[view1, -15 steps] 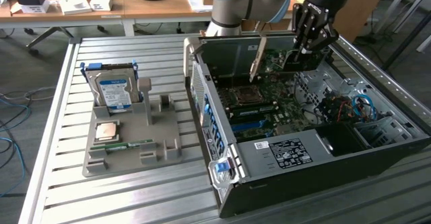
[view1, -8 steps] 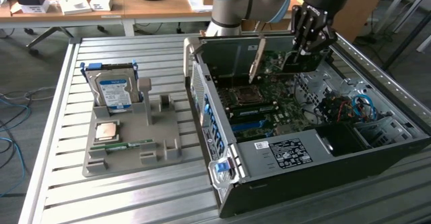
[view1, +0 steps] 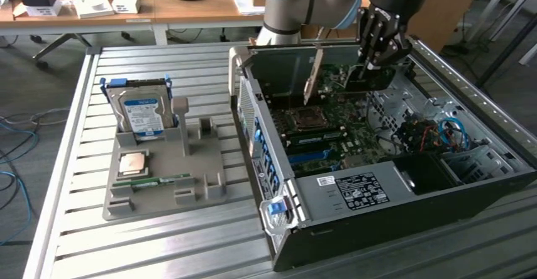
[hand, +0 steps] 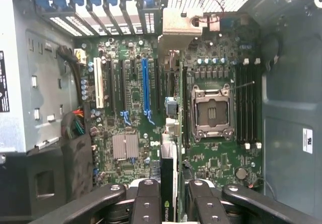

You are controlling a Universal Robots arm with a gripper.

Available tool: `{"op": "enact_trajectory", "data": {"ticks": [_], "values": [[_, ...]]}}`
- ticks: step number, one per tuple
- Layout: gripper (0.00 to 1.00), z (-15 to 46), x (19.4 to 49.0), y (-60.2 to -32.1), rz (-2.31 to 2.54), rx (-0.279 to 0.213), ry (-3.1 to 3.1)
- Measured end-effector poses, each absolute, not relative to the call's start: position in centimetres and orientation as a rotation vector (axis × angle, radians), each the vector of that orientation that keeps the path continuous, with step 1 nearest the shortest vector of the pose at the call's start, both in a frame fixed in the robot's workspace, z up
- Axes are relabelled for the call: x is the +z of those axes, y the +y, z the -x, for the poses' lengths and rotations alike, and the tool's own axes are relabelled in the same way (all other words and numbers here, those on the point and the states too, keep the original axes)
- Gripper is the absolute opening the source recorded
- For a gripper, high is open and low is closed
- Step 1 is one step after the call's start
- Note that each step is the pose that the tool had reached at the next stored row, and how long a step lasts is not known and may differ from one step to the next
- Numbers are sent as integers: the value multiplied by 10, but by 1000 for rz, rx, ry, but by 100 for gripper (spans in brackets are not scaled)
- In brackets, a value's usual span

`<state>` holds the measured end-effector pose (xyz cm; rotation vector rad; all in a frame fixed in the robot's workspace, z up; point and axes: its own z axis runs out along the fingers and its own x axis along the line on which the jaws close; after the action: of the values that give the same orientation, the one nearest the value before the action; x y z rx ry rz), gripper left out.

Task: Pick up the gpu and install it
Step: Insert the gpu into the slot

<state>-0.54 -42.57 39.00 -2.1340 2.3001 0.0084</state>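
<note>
1. Right now your black multi-link pincer (hand: 168, 196) is clenched on the gpu (hand: 170, 163), a thin flat dark circuit card with a silvery metal bracket (hand: 177, 25) at one end. Its fingers (hand: 148, 201) press the two broad faces, and the card stands on edge between them.
2. You hold the gpu inside the open grey metal computer case (view1: 369, 194), over the green motherboard (hand: 131, 113). It runs along the line between the long blue slot (hand: 145, 83) and the square silvery processor socket (hand: 211, 108). You cannot tell whether its lower edge touches a slot.
3. Judge the card light and stiff but fragile. It is a board with a black cooler shroud and a contact edge that will not take sideways force.
4. The hold seems to sit toward the end away from the bracket. Gripping across the flat faces looks sound to me, since it is clear of the contact edge. The smooth faces could slip under a hard push, and an off-centre hold may let the bracket end tilt.
5. On the slatted metal desk (view1: 75, 229), right beside the case, a grey plastic holder (view1: 201, 185) carries a silver hard drive with a blue label (view1: 141, 112).
</note>
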Motion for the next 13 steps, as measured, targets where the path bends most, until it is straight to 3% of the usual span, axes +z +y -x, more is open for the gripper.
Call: {"op": "enact_trajectory", "data": {"ticks": [13], "values": [[26,15,374,-426,2132,4,2298]]}}
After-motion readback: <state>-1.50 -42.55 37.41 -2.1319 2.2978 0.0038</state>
